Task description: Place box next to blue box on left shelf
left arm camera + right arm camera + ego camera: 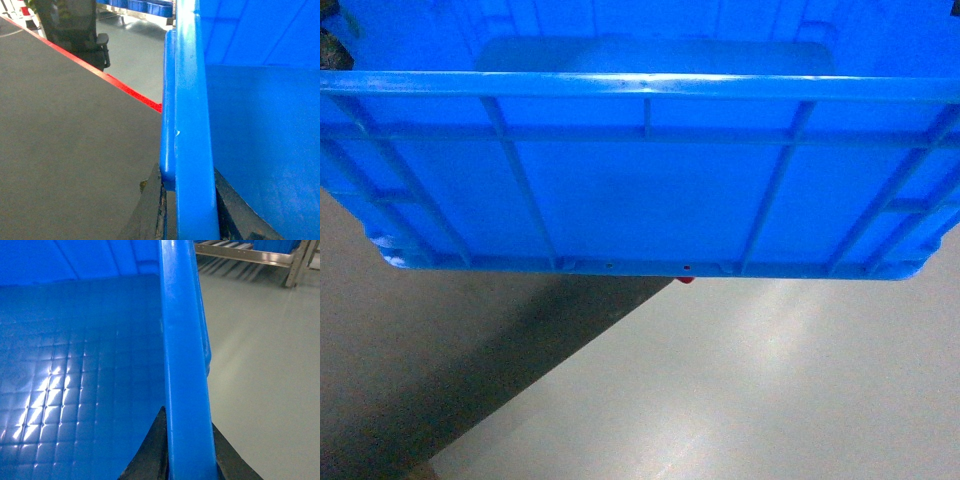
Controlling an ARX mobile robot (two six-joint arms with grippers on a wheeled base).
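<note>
Grey floor [740, 390] is seen beneath the box [640, 190], which is raised and fills the head view toward 12 o'clock. Its left rim is clamped by the left end effector [192, 220]; its right rim is clamped by the right end effector [187, 460]. A metal rack [250, 255] is seen at 1 o'clock.

No readable text, labels, brands or numbers anywhere. The box [640, 190] shows plain blue ribbed plastic only; its rim and gridded floor carry no markings in either wrist view.
</note>
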